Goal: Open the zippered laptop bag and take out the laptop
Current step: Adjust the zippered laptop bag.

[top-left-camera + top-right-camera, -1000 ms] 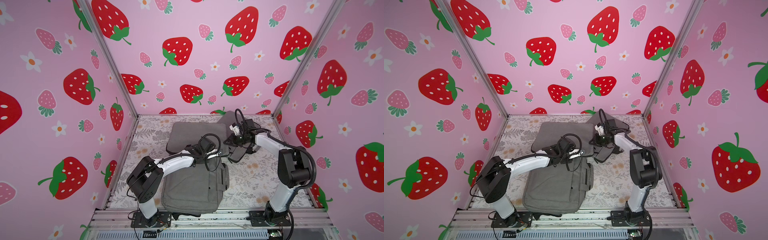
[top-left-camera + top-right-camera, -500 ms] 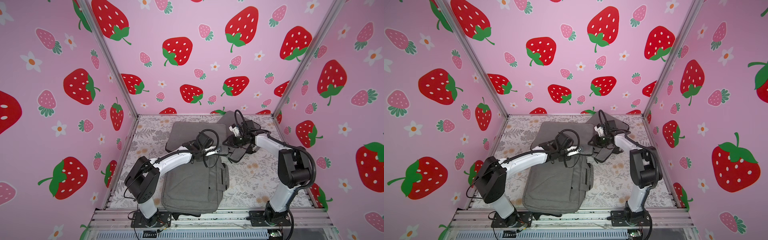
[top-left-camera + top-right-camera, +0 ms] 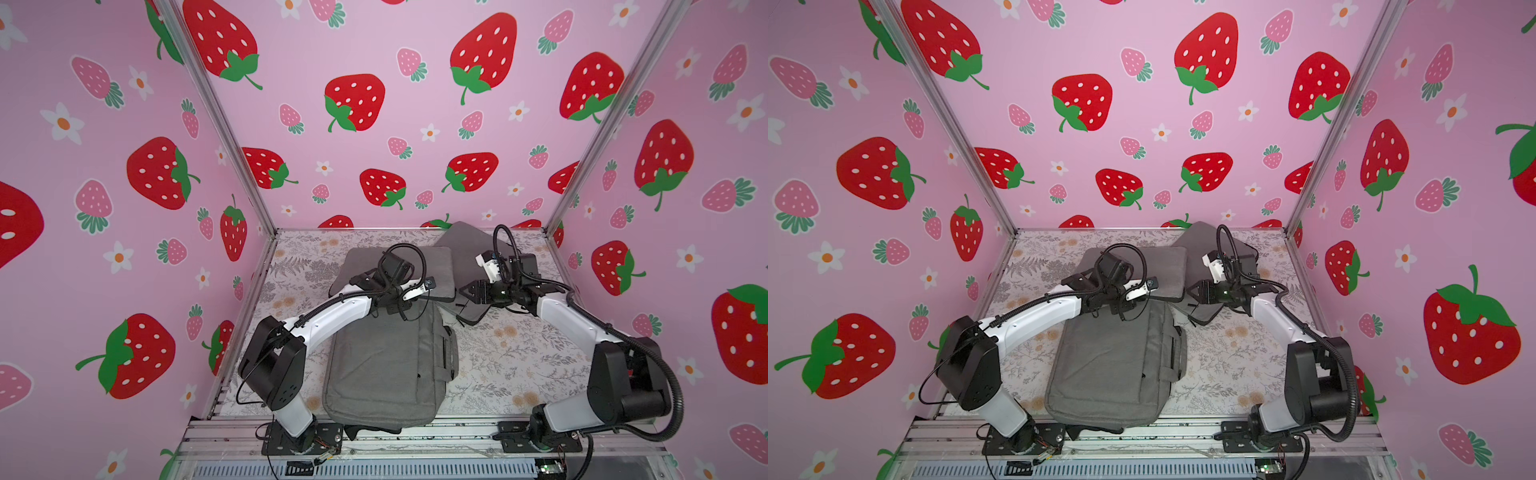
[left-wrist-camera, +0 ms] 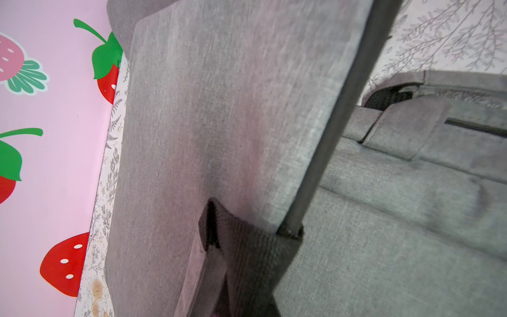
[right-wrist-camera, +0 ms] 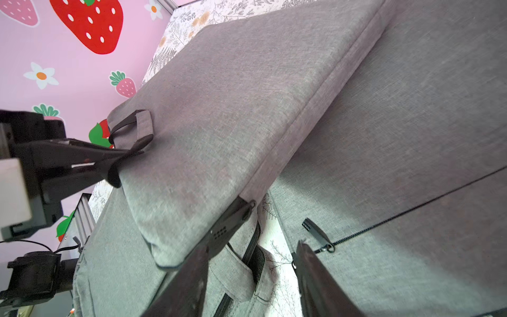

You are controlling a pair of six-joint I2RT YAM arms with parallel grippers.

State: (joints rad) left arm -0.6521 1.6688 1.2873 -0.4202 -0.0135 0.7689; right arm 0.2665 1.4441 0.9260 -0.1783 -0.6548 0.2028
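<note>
The flat grey zippered laptop bag (image 3: 399,266) (image 3: 1142,266) lies at the middle back, its near edge held up above a larger grey bag (image 3: 386,365). My left gripper (image 3: 415,296) (image 4: 219,247) is shut on the laptop bag's near edge at its small handle loop (image 5: 137,127). At the bag's right corner my right gripper (image 3: 469,291) (image 5: 253,247) stands open and holds nothing. The bag's black zipper pull (image 5: 231,221) lies just beside one of its fingers. The laptop is hidden.
The larger grey bag (image 3: 1108,365), with carry handles, fills the front centre. Another grey zippered sleeve (image 3: 465,249) lies at the back right under the right wrist, its zipper pull (image 5: 315,232) near my right gripper. Pink walls enclose three sides.
My left gripper has shut at the laptop bag's near edge, and that wrist has shifted a little toward the back. My right gripper has gone from shut to open.
</note>
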